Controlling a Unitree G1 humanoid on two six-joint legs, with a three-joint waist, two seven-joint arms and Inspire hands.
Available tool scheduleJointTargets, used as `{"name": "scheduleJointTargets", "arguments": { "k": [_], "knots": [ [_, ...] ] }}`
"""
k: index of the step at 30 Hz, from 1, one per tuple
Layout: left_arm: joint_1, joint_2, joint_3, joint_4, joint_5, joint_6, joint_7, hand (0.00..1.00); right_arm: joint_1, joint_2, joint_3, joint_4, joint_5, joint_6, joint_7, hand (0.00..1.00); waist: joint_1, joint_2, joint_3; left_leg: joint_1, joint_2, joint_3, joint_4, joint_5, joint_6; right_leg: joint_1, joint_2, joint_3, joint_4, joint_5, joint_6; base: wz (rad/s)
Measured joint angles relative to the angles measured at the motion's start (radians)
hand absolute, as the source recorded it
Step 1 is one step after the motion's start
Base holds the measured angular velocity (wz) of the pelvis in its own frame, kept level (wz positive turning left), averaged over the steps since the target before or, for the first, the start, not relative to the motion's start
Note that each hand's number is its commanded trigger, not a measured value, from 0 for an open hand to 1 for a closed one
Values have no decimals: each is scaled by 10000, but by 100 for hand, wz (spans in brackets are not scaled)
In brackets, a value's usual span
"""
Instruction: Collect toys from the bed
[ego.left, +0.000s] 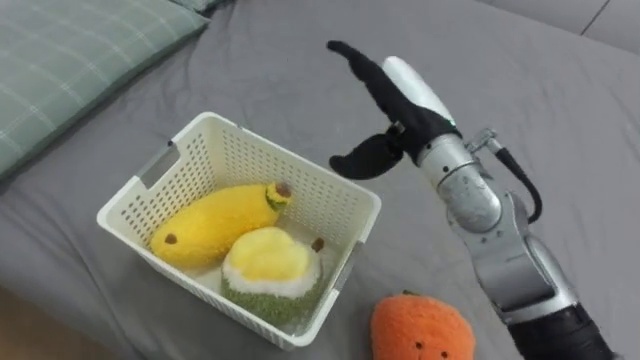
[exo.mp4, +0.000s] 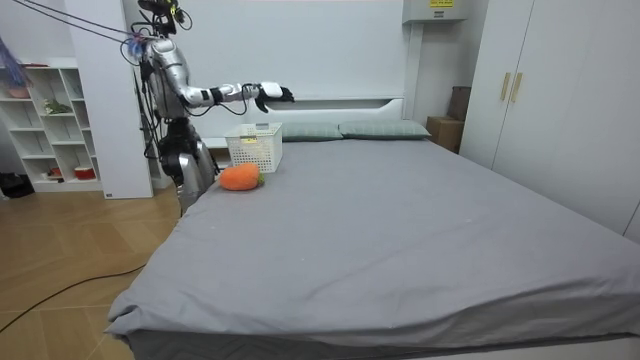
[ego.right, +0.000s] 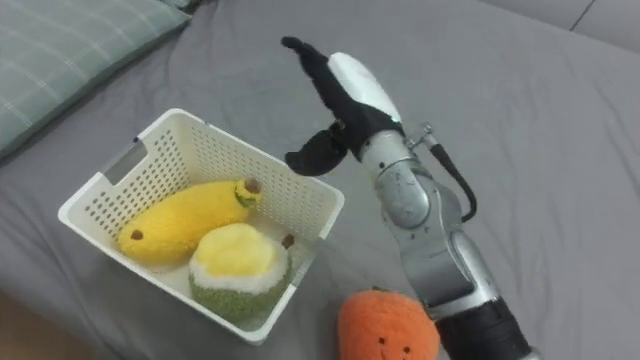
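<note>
Above the grey bed (ego.left: 560, 120), just past the white basket's (ego.left: 250, 160) far side, the right hand (ego.left: 400, 108) hovers with fingers straight and spread, holding nothing. Inside the basket a long yellow plush toy (ego.left: 215, 225) and a round green-and-yellow plush toy (ego.left: 272, 268) lie touching. An orange plush toy (ego.left: 422, 328) sits on the sheet near the basket's corner, by the robot's forearm.

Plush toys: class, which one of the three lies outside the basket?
The orange one, on the bed sheet beside the white basket; the long yellow toy and the yellow-green round toy both lie inside it.
</note>
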Motion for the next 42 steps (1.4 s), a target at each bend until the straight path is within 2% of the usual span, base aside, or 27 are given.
{"name": "scheduleJointTargets", "arguments": {
  "k": [2, 7, 11, 14, 17, 24, 26, 32, 37, 38, 39, 40, 41, 42],
  "knots": [
    [142, 21, 11, 5, 3, 0, -6, 0, 418, -20, -166, 26, 334, -33, -310, 0, -327, 61, -6, 146, 37, 48, -66, -2, -3, 93, 2, 25, 7, 8, -13, -7],
    [234, 3, 32, -7, 16, 1, -16, 0, 1379, -26, -403, 322, 340, -39, -437, 0, -677, 107, -9, 180, 97, 155, -96, -8, -23, 70, 99, 176, 33, 48, -78, -9],
    [464, 2, 63, -43, 2, -13, -15, 0, 2056, -11, -766, 780, 488, -41, -481, 0, -862, 205, -60, 218, 97, 274, -100, -15, -17, 53, 109, 305, 47, 63, -66, -8],
    [652, 24, 199, -47, 12, -38, -4, 0, 2251, -14, -825, 1135, 452, -108, -675, 0, -1050, 281, -116, 270, 98, 364, -121, -15, -13, 62, 115, 398, 40, 68, -60, -8],
    [744, 37, 288, -42, -6, -79, 78, 0, 2511, -28, -909, 1681, 471, -305, -787, 0, -1260, 291, -121, 250, 97, 341, -120, -18, -9, 107, 111, 362, 43, 69, -58, 1],
    [778, 24, 274, -57, -2, -182, 129, 0, 3153, -6, -785, 2997, 636, -352, -824, 0, -1240, 302, -112, 253, 99, 379, -126, -28, -1, 87, 115, 412, 53, 71, -56, -1],
    [988, -35, 279, -371, -10, -177, 161, 0, 3373, 114, -752, 3310, 590, -386, -635, 0, -1248, 339, -87, 255, 98, 379, -134, -51, 5, 76, 124, 453, 48, 73, -52, -2],
    [975, -45, 246, -403, -213, -127, 345, 0, 3369, 477, -617, 4945, 339, -204, -152, 0, -1207, 337, -86, 242, 95, 356, -127, -62, 15, 74, 125, 433, 36, 75, -45, 0],
    [985, -44, 166, -417, -217, -121, 259, 0, 3210, 483, -241, 5967, 323, -214, 164, 0, -1175, 333, -81, 208, 88, 277, -123, -75, 21, 95, 106, 235, 21, 75, -40, 5],
    [1024, -36, 171, -427, -211, -115, 176, 0, 3199, 484, -186, 6080, 323, -239, 233, 24, -1168, 340, -73, 179, 84, 218, -119, -99, 20, 100, 108, 207, 20, 74, -39, 8],
    [1103, -34, 172, -427, -211, -109, 138, 0, 3179, 485, -142, 6178, 324, -261, 241, 61, -1168, 337, -71, 161, 84, 187, -104, -115, 21, 109, 108, 179, 18, 74, -39, 14],
    [1111, -35, 171, -427, -194, -88, 119, 0, 3177, 492, -55, 6318, 324, -261, 256, 89, -1175, 341, -59, 159, 79, 102, -73, -120, 21, 149, 105, 97, 7, 74, -39, 20],
    [1122, -32, 172, -427, -194, -64, 119, 0, 3172, 496, 33, 6449, 325, -262, 311, 97, -1169, 316, -54, 164, 80, 35, -51, -122, 21, 199, 101, 5, -5, 74, -39, 21],
    [1147, -31, 172, -418, -195, -57, 119, 0, 3166, 514, 39, 6516, 325, -267, 345, 100, -1149, 305, -52, 167, 79, 6, -49, -128, 21, 216, 101, -9, -8, 74, -39, 15]
  ]
}}
